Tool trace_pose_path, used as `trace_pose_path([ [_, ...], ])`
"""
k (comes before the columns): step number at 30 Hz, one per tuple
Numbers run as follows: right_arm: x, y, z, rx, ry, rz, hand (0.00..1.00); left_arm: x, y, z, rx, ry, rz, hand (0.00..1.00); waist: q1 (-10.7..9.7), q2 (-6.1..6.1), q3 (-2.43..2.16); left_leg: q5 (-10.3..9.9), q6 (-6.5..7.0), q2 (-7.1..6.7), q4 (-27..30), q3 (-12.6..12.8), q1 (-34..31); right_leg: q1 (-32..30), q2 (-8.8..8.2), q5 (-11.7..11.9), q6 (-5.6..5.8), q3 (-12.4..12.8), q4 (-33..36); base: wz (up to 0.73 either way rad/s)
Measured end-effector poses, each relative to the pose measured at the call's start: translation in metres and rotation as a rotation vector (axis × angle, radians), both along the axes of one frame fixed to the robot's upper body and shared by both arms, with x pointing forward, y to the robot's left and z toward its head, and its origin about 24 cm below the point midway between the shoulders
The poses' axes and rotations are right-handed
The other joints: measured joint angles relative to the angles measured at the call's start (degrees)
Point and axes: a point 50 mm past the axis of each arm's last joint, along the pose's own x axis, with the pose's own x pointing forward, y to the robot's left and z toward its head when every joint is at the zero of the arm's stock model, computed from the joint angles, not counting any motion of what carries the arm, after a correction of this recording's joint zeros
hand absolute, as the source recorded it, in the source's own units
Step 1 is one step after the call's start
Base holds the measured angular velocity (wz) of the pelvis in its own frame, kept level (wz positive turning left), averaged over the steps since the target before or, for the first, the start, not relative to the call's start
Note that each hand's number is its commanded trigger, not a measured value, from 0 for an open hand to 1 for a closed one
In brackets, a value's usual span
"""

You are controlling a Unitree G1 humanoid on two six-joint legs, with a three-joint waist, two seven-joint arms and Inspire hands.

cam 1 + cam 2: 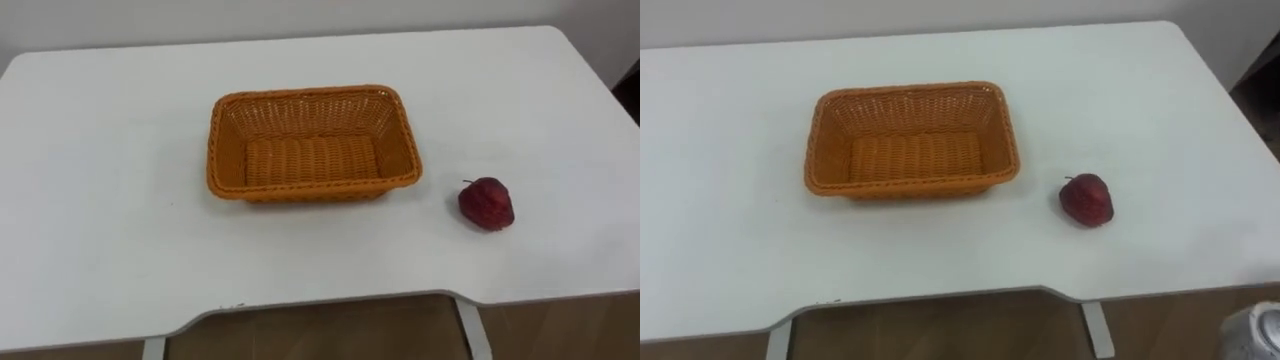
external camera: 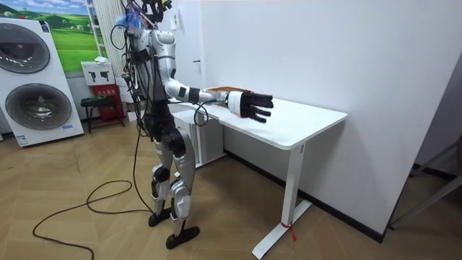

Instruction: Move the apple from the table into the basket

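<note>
A dark red apple (image 1: pixel 486 203) lies on the white table (image 1: pixel 120 220), to the right of an orange woven basket (image 1: pixel 312 145) and a short gap from it. The basket stands empty near the table's middle; its orange rim (image 2: pixel 225 89) also shows in the room view. There I stand at the table's edge with my right arm stretched forward at table height. The black right hand (image 2: pixel 253 106) is open with its fingers spread and holds nothing.
The table's near edge (image 1: pixel 330 300) has a shallow cut-out with wooden floor below it. The table stands against a white wall. At the room view's left are washing machines (image 2: pixel 32 79) and a small green stool (image 2: pixel 97 108).
</note>
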Motion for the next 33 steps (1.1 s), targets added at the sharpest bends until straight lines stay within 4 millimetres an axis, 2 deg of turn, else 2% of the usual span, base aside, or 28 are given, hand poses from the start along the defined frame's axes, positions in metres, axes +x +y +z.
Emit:
trace_pose_path([
  [4, 0.012, 0.017, 0.023, -0.175, 0.007, 0.124, 0.0, 0.0, 0.0, 0.0, 0.0, 0.004, -0.011, 0.0, 1.15, -0.1, -0.01, -0.01, -0.01, -0.01, -0.19, 0.23, -0.07, 0.03, -0.01, 0.04, 0.07, 0.11, -0.54, -0.01],
  [6, 0.02, 0.026, 0.027, -0.23, 0.024, 0.194, 0.0, 0.0, -0.001, 0.0, -0.005, 0.005, -0.023, 0.0, 1.96, 0.1, -0.08, -0.01, -0.01, 0.04, -0.37, 0.4, -0.02, -0.11, 0.02, 0.06, 0.04, 0.15, -0.52, -0.05],
  [10, 0.037, 0.048, 0.023, -0.277, 0.094, 0.399, 0.0, 0.007, -0.004, 0.0, -0.014, -0.009, -0.048, 0.0, 2.59, 0.64, -0.41, 0.0, -0.01, 0.13, -0.41, 0.45, 0.08, 0.02, 0.02, 0.11, -0.02, -0.14, -0.5, 0.0],
  [19, 0.053, 0.081, 0.008, -0.267, 0.179, 0.703, 0.0, 0.005, -0.004, 0.0, -0.012, -0.028, -0.052, 0.0, 3.74, 0.73, -0.34, -0.01, -0.01, 0.22, -0.31, 0.24, 0.44, 0.91, -0.04, 0.37, -0.16, -1.01, -0.93, 0.02],
  [26, 0.059, 0.098, 0.002, -0.267, 0.209, 0.834, 0.0, 0.004, -0.01, -0.002, -0.022, -0.014, -0.082, 0.0, 4.14, 0.74, -0.21, -0.01, -0.01, 0.21, -0.22, -0.41, 0.26, 1.23, -0.02, 0.66, -0.1, -1.4, -1.11, 0.05],
  [33, 0.057, 0.1, 0.0, -0.276, 0.226, 0.877, 0.0, 0.004, -0.011, -0.002, -0.026, -0.014, -0.08, 0.0, 3.91, 0.94, -0.09, -0.01, -0.01, 0.18, -0.33, -0.24, 0.2, 1.22, -0.03, 0.77, -0.03, -1.41, -1.59, -0.01],
])
